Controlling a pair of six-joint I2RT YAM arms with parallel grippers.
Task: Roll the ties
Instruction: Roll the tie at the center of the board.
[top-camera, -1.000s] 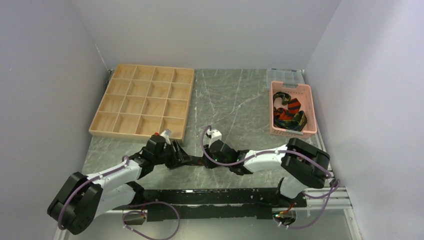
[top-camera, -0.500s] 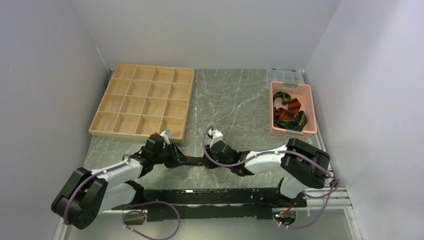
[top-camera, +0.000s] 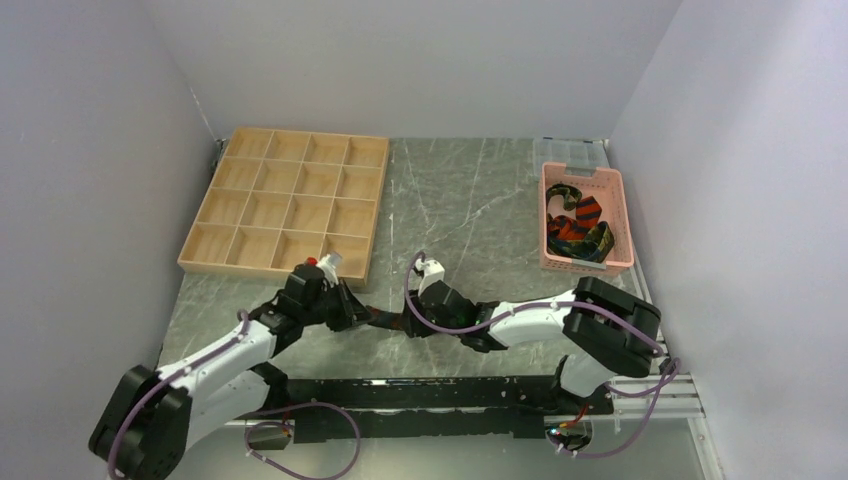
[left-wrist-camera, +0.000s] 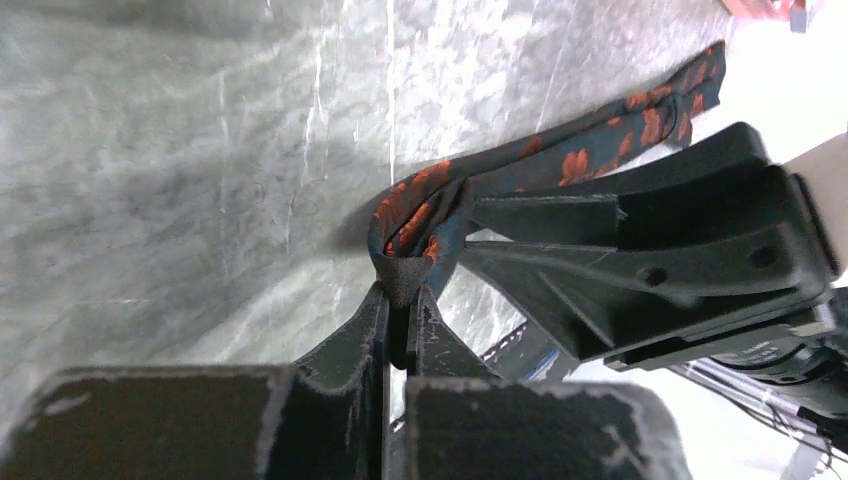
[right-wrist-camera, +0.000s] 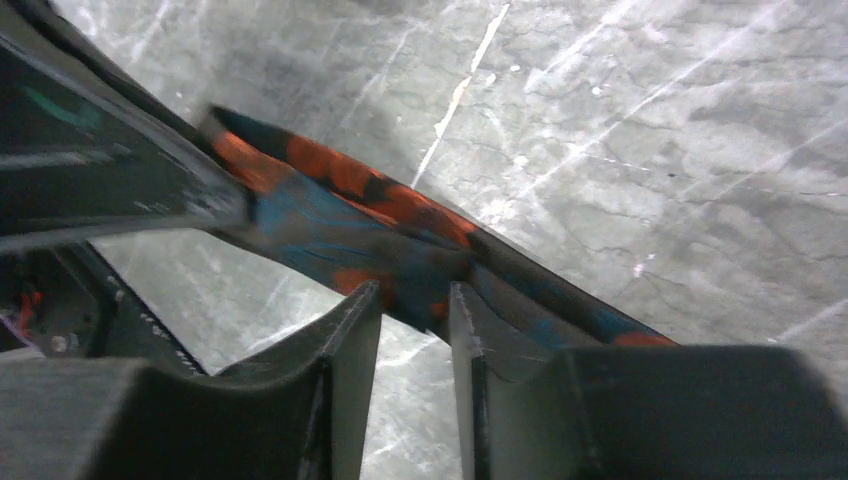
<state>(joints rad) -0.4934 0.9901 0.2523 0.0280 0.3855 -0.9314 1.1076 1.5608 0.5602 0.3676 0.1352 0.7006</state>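
A black tie with orange-red leaf blotches (top-camera: 385, 320) lies stretched between the two grippers at the table's front middle. My left gripper (left-wrist-camera: 401, 300) is shut on a folded loop at the tie's (left-wrist-camera: 560, 160) end, pinched at the fingertips. The right gripper (right-wrist-camera: 415, 300) stands open, its jaws a small gap apart. The tie (right-wrist-camera: 340, 190) crosses just beyond and partly between its tips. In the top view the left gripper (top-camera: 362, 315) and right gripper (top-camera: 405, 322) nearly touch. Other striped ties (top-camera: 575, 225) lie bundled in the pink basket (top-camera: 622, 215).
A wooden tray (top-camera: 270, 268) with several compartments sits at the back left, its front corner close to my left wrist. A clear plastic box (top-camera: 570, 150) stands behind the pink basket. The right gripper's black body (left-wrist-camera: 650, 240) crowds the left wrist view.
My left gripper has shut on the tie's folded end and its arm has shifted slightly forward. The right gripper's jaws have parted.
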